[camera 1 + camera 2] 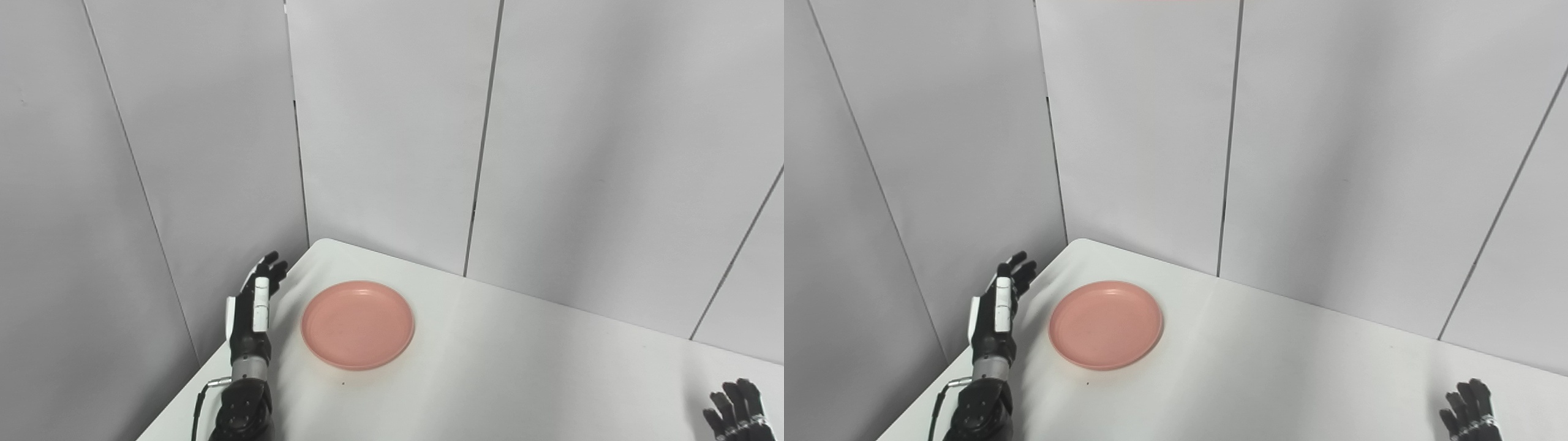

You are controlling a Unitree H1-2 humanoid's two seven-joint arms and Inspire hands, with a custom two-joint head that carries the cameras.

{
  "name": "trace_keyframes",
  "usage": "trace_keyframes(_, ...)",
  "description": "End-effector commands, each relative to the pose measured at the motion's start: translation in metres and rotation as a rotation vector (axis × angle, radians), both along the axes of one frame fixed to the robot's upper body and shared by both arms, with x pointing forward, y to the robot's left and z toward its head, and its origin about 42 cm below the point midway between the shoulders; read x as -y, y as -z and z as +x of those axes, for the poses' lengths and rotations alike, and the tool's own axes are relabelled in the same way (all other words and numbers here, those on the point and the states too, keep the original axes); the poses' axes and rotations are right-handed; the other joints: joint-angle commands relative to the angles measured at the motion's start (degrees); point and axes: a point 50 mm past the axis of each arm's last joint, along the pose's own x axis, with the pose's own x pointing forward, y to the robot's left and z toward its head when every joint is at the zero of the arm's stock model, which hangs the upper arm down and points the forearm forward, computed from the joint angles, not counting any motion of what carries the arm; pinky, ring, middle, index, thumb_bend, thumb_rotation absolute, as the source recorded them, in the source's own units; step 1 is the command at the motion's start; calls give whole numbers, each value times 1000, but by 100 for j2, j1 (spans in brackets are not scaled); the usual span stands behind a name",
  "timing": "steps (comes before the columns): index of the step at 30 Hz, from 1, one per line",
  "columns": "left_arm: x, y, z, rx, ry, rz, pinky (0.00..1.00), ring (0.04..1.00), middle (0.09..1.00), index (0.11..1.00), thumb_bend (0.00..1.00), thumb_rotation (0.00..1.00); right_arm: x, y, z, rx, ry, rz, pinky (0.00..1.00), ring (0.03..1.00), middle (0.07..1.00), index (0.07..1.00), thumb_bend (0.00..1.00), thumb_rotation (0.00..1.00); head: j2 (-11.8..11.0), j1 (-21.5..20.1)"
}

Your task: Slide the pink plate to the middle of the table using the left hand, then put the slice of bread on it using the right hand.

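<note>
Step 1 is in hand: plate slide, not started by the look of it. Pink plate [358, 324] sits flat on the white table [520, 367], toward its far-left corner, well left of the middle. Empty.

Left hand [254, 300] is raised just beside the plate's left rim, near the table's left edge. Fingers [272, 266] extended and apart, holding nothing. Can't tell for sure whether it touches the rim; I see a small gap, so I judge it apart.

Right hand [1470, 407] is low at the bottom-right edge, mostly cut off. Only fingertips show, pointing up, nothing in them as far as visible. Looks spread, but I can't tell its state properly. Waiting, I'd say.

Next move, my read: left hand needs to come in against the plate's left rim or press down on it, then push right toward the table's middle. Plate is shallow with a low lip, so a side push could ride over the rim; contact should be low and steady.

Count:
- 1 pink plate
- 2 hands
- 1 table
- 0 bread slices in view; bread is nowhere in either view, so step 2 has no visible target.
</note>
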Motion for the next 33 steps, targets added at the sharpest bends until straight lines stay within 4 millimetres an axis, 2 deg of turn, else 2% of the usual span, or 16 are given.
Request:
trace_keyframes(1, -2, -26, 18, 70, 30, 22, 868, 847, 825, 805, 894, 1000, 5, 51, -34, -145, 28, 11, 1000, 1000, 1000, 1000, 534, 1000, -3, -2)
trace_keyframes(5, 5, -21, 23, 71, 57, 1, 858, 840, 819, 801, 874, 1000, 5, 49, -34, -140, 28, 16, 1000, 1000, 1000, 1000, 524, 1000, 13, -3)
trace_keyframes(14, 18, -12, 30, 26, 129, -23, 962, 908, 882, 860, 884, 1000, 6, 49, -35, -119, 45, 6, 1000, 1000, 1000, 1000, 505, 1000, 24, -6)
trace_keyframes(18, 20, -9, 32, 22, 145, -37, 981, 937, 913, 884, 896, 1000, 7, 49, -35, -124, 48, 0, 1000, 1000, 1000, 1000, 550, 1000, 18, -23)
trace_keyframes(23, 28, -7, 33, 35, 179, -73, 893, 915, 894, 853, 891, 1000, 7, 49, -34, -129, 55, 14, 1000, 1000, 1000, 1000, 569, 1000, 18, -23)
trace_keyframes(33, 46, -3, 38, 33, 255, -123, 866, 916, 916, 850, 911, 1000, 7, 50, -33, -131, 56, 4, 1000, 1000, 1000, 1000, 571, 1000, 24, -44)
